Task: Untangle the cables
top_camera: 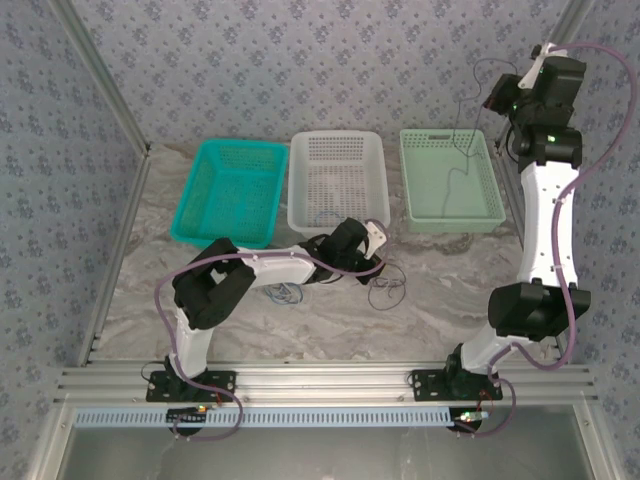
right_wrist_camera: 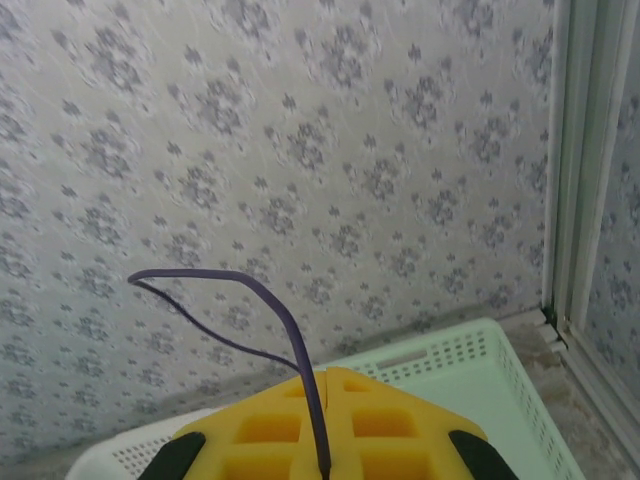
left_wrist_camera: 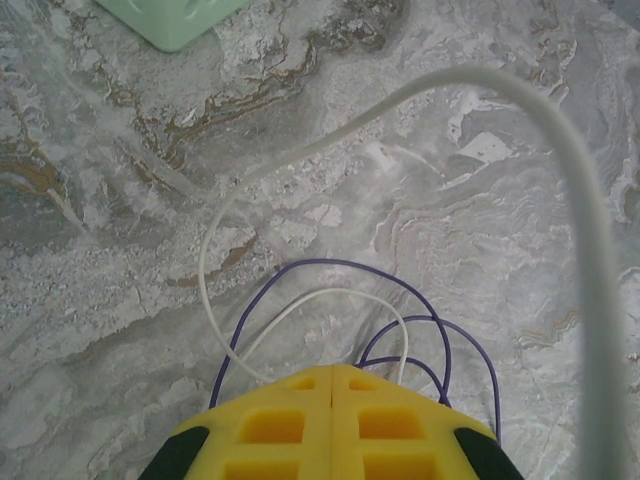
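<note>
My right pincer clamps the dark cable above the mint basket, far right corner; my left pincer sits closed mid-tabletop, cream cable and blue cable looping at its tips.

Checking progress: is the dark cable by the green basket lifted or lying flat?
Lifted: the right gripper, shut on the dark cable, holds it above the green basket.

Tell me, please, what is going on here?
An untangling job is under way. The right gripper, raised high over the green basket, is shut on a dark cable that dangles toward it. The left gripper is shut low over the table, its tip among loops of a cream cable and a bluish cable.
</note>
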